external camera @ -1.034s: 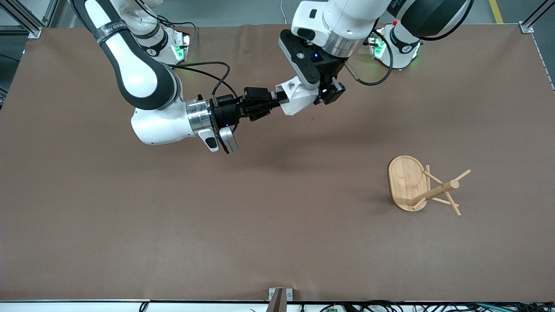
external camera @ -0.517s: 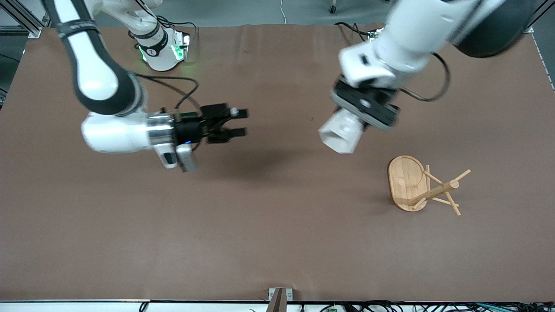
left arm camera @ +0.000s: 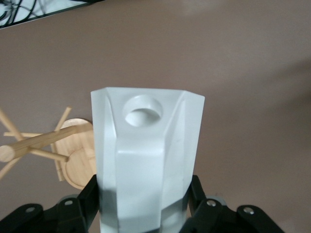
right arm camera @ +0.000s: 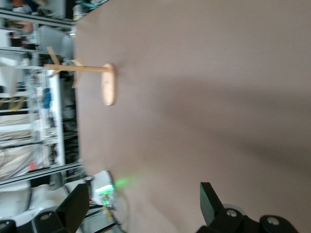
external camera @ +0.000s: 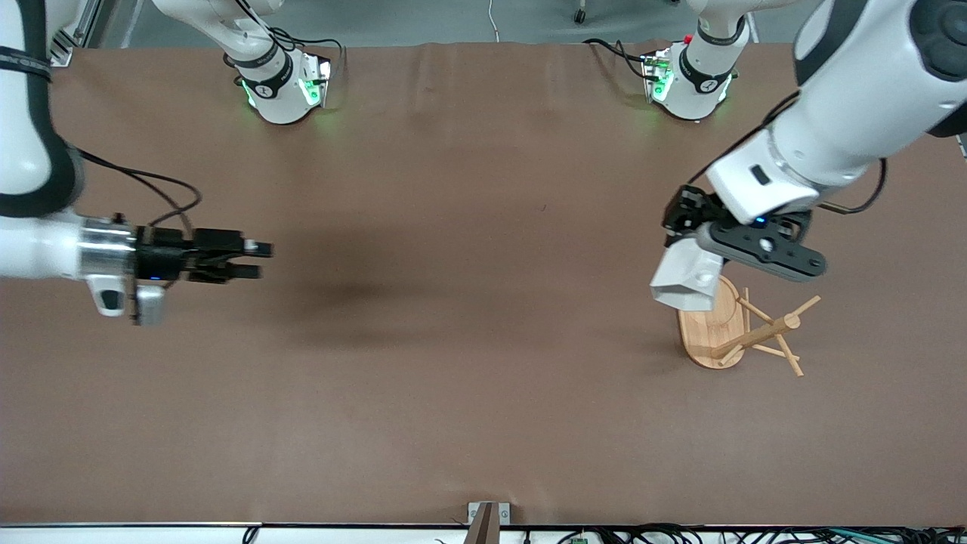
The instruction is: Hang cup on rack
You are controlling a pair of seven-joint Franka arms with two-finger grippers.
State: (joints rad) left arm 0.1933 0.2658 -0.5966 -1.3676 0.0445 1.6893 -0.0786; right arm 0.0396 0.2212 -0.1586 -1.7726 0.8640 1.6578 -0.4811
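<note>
White faceted cup [external camera: 686,278] hangs clamped in the left gripper [external camera: 699,253] above the bamboo rack [external camera: 736,326] near the table's left-arm edge, a round hollow in its side; right gripper [external camera: 253,259] waits empty, fingers apart.

the cup [external camera: 686,276] hangs over the rack [external camera: 736,325] base, toward the left arm's table end.

The cup [external camera: 686,278] covers the rack [external camera: 710,332] base's 11 o'clock edge. The left tool [external camera: 691,249] fingertips are hidden under the cup. The right tool [external camera: 253,259] is motion-blurred.
</note>
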